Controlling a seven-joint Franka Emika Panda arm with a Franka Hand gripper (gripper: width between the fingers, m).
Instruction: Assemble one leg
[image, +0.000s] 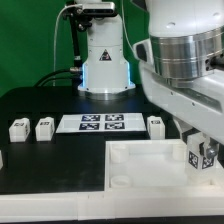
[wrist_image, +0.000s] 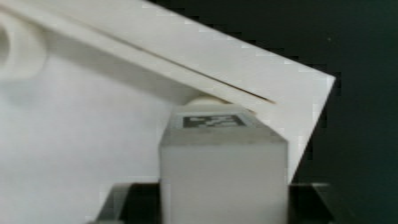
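End effector (image: 201, 148): closed on the leg (image: 204, 157), one finger (wrist_image: 139, 203) on each flank of the post. Leg: upright, long axis vertical, straight below the wrist, tagged face showing. It hung over the tray (image: 140, 165) corner nearest the tabletop (image: 40, 165) edge at the exterior view's right; whether it touched the socket could not be told. Tabletop: black; spare posts (image: 44, 128) and the marker board (image: 103, 123) lined the middle. Room: green backdrop.
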